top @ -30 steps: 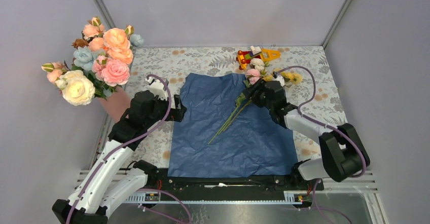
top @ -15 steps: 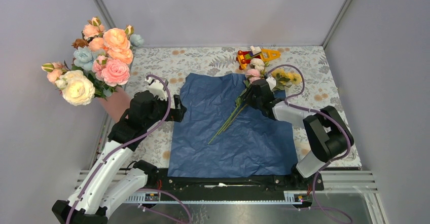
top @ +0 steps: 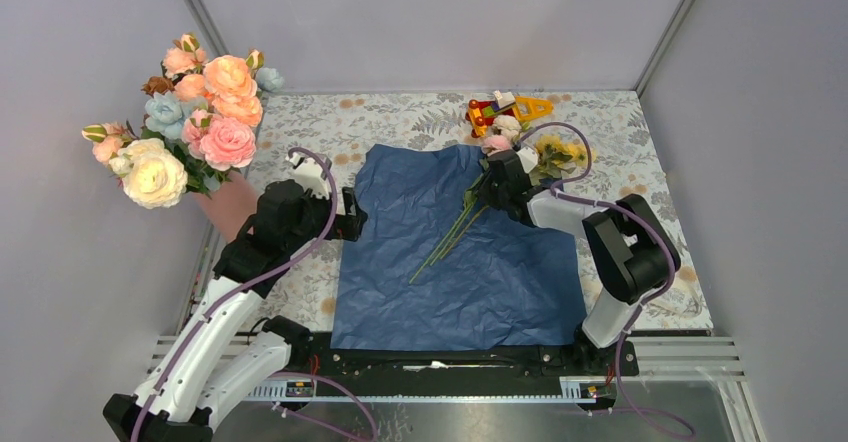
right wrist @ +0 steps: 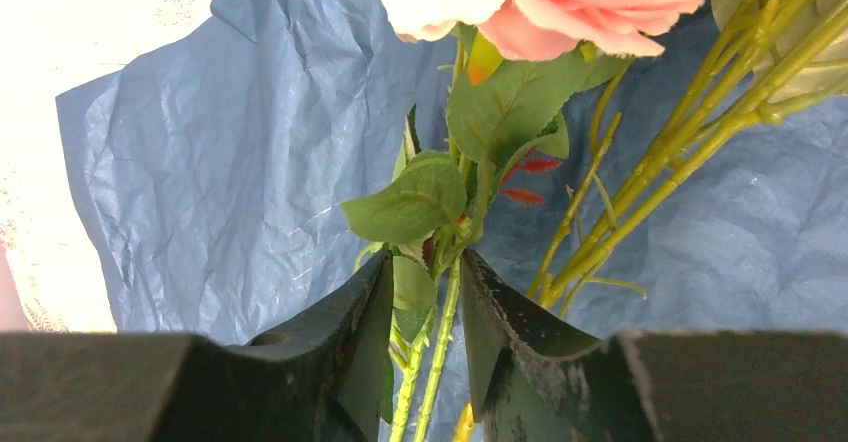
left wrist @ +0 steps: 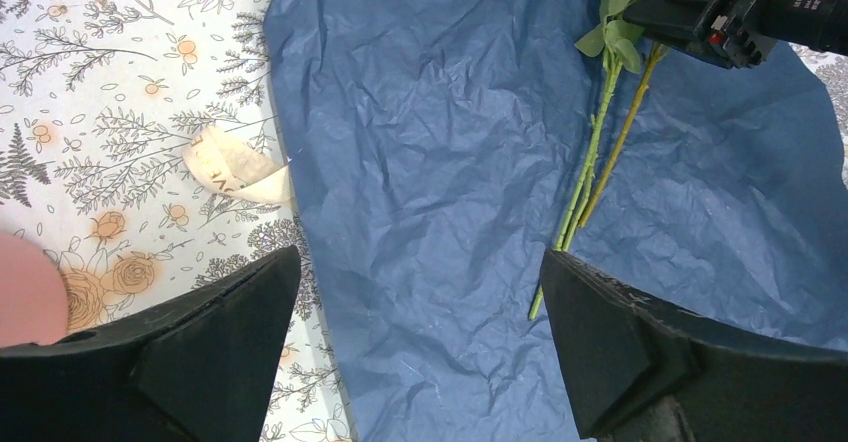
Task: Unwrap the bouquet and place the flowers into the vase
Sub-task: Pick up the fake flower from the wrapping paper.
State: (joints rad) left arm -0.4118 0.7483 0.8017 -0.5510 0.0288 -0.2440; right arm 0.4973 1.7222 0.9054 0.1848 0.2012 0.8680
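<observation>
The bouquet's blue paper (top: 470,262) lies unfolded flat on the table, navy side up. The flowers (top: 452,230) lie on it, thin green stems pointing to the near left, pink and cream heads (top: 500,134) past its far right corner. My right gripper (top: 486,194) is down over the stems just below the heads. In the right wrist view its jaws (right wrist: 427,284) stand narrow round two stems (right wrist: 440,342) and a leaf, with a little slack left. A pink rose (right wrist: 560,2) fills the top. My left gripper (left wrist: 420,282) hangs wide open over the paper's left edge. The salmon vase (top: 232,202) stands at far left.
Large peach, dusty-blue and cream blooms (top: 195,132) stand in the vase. A red-and-yellow toy (top: 505,110) sits at the back, just beyond the flower heads. A cream ribbon (left wrist: 235,167) lies on the floral tablecloth (top: 400,122) left of the paper.
My right arm has folded in and its gripper come down over the stems. Its jaws have narrowed round the stems. The left arm has stayed still.
</observation>
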